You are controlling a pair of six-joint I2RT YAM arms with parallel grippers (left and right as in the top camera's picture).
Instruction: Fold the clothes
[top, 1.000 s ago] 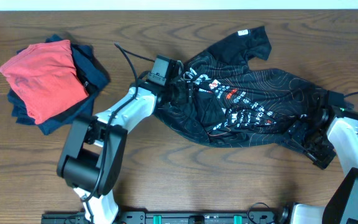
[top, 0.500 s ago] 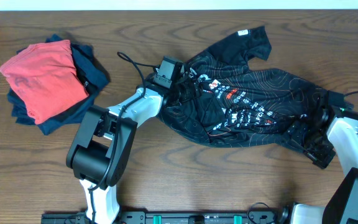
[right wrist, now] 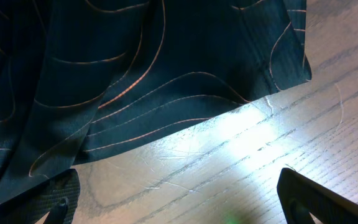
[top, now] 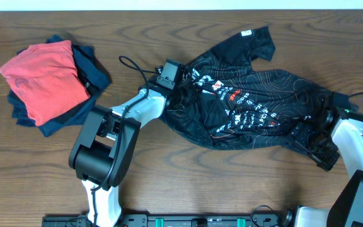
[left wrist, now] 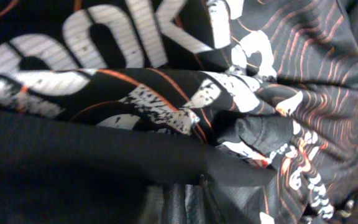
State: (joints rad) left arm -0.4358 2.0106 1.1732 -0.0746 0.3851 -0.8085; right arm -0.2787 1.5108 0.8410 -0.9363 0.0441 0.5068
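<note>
We find the shiny black orange-lined jersey (top: 251,107) crumpled on the brown wooden worktop (top: 232,183); right jaws wide and empty, left jaws buried in fabric, state unclear

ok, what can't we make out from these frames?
- Left gripper: open or shut unknown; jersey folds bury its fingers overhead, cloth fills the left wrist view.
- Jersey lettering: left wrist, cut by the top edge and creases.
- Navy garments: count unclear overhead; red garment covers them.
- Right gripper: overhead, it's dark against the dark jersey; right wrist shows only spread fingertips.
</note>
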